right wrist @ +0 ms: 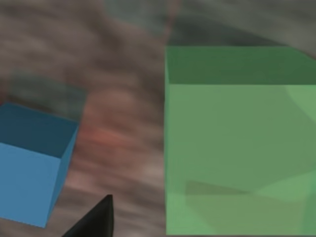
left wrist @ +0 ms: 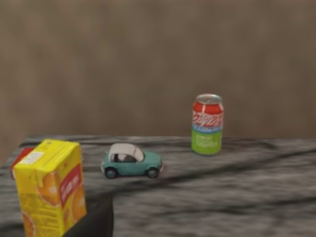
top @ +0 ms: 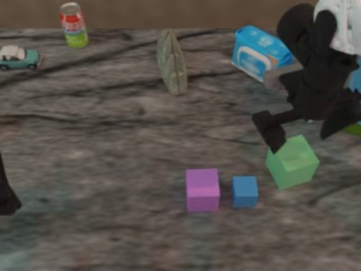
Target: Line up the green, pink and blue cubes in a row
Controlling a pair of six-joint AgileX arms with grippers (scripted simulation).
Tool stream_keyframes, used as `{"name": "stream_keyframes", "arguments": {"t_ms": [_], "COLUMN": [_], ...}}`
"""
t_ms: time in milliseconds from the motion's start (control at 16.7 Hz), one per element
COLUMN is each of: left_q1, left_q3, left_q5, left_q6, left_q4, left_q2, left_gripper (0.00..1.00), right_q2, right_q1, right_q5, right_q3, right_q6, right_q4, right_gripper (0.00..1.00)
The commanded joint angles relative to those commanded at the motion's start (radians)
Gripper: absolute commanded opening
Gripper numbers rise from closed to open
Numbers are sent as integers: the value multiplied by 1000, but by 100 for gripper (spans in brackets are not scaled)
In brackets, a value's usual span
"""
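The pink cube (top: 202, 189) and the smaller blue cube (top: 245, 191) sit side by side near the table's front middle. To the right of them rests the large green cube (top: 292, 162), turned a little and slightly farther back. My right gripper (top: 276, 140) hovers at the green cube's far left corner. In the right wrist view the green cube (right wrist: 237, 143) fills one side and the blue cube (right wrist: 32, 163) the other. One black fingertip (right wrist: 101, 217) stands apart from the green cube, so the gripper is open; its other finger is hidden. My left arm (top: 7, 195) is parked at the left edge.
A blue-and-white packet (top: 259, 52) lies at the back right under the right arm. A grey-green leaf-shaped object (top: 172, 62), a red-and-green can (top: 74, 25) and a teal toy car (top: 18, 57) stand along the back. A yellow juice box (left wrist: 49, 187) is near the left gripper.
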Motion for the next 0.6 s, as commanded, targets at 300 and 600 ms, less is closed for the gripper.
{"name": "stream_keyframes", "arguments": {"t_ms": [300,600], "left_q1": [0,0], "left_q3": [0,0], "left_q5": [0,0], "left_q6": [0,0], "left_q4": [0,0], "left_q2": [0,0], "left_gripper": [100,100], "right_q2": [31,116], "right_q1": [-2,1], "right_q5": [0,1], "right_q3": [-46,-158], "right_q6": [-1,3], "right_q4": [74,280], "right_gripper": [100,100]}}
